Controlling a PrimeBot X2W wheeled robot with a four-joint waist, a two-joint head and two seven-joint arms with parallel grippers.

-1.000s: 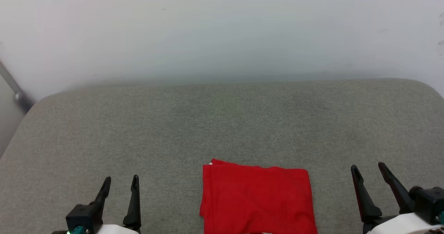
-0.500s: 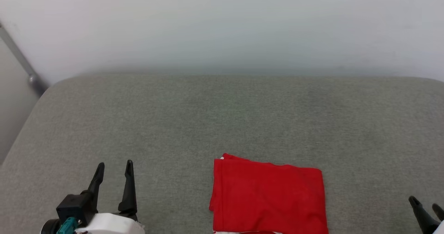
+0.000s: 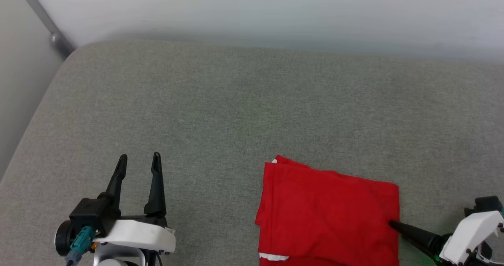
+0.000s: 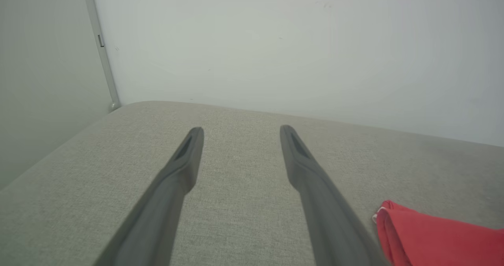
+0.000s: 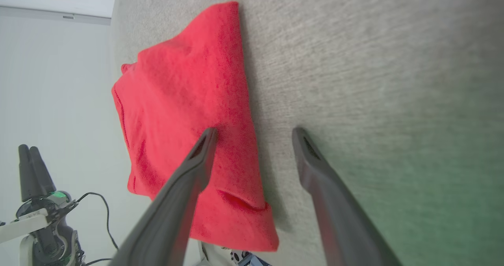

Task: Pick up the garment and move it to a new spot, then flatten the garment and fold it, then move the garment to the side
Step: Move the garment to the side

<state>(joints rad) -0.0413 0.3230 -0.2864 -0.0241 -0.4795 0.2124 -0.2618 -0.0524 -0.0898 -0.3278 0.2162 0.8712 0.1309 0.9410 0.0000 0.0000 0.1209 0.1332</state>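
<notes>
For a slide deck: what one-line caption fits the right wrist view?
Open right gripper at the edge of the folded red garment, one finger over cloth, the other over grey cushion.

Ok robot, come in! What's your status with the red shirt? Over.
Left end effector open, over grey cushion. Right end effector open, straddling right edge of garment. Garment folded, lying flat. Nothing seen in the way.
</notes>
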